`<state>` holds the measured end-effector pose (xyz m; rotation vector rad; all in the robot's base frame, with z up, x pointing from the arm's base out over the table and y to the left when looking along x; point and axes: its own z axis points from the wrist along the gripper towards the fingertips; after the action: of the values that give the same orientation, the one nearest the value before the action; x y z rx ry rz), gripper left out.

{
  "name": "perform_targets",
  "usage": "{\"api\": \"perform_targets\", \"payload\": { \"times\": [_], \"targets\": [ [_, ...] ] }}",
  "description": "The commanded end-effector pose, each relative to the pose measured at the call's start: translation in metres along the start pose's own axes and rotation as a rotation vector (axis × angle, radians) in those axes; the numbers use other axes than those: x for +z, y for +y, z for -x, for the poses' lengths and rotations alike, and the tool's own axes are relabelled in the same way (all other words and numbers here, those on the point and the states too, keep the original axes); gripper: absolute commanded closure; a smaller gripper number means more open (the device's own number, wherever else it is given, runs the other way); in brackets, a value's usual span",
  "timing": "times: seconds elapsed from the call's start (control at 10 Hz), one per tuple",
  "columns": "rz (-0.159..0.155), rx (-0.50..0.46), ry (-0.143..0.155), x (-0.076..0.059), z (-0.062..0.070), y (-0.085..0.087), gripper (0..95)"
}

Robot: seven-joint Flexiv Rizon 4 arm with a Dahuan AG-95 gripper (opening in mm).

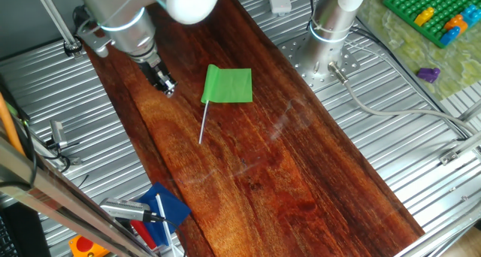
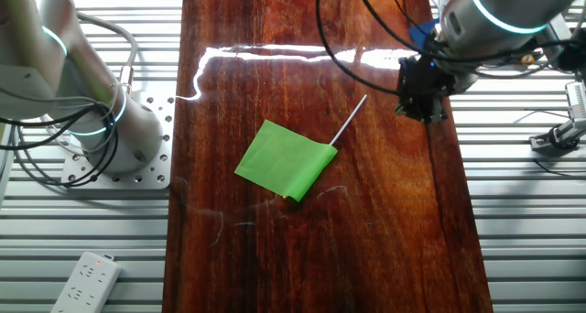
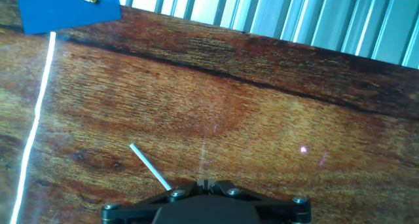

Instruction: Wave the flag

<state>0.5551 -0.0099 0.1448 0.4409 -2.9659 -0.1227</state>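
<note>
The flag point(image 1: 228, 85) lies flat on the dark wooden board point(image 1: 285, 174), its bright green cloth towards the back and its thin white stick point(image 1: 203, 125) pointing to the front. The other fixed view shows the cloth point(image 2: 286, 159) and stick point(image 2: 350, 121) too. My gripper point(image 1: 166, 86) hangs above the board to the left of the flag, apart from it; it also shows in the other fixed view point(image 2: 423, 101). In the hand view the fingertips point(image 3: 207, 183) meet with nothing between them, and the stick's end point(image 3: 149, 164) lies just to their left.
A second arm's base point(image 1: 331, 31) stands at the back right. A green brick plate point(image 1: 432, 13) and a purple piece point(image 1: 428, 74) lie at the far right. A blue flat piece point(image 1: 167, 204) and tools lie at the front left. A power strip point(image 2: 84, 281) lies on the metal top.
</note>
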Motion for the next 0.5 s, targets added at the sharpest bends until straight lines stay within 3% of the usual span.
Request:
{"api": "perform_targets", "payload": {
  "times": [0.1, 0.5],
  "targets": [
    [0.005, -0.016, 0.017, 0.008, 0.004, 0.000, 95.0],
    [-0.001, -0.012, 0.028, 0.026, 0.016, 0.016, 95.0]
  ]
}}
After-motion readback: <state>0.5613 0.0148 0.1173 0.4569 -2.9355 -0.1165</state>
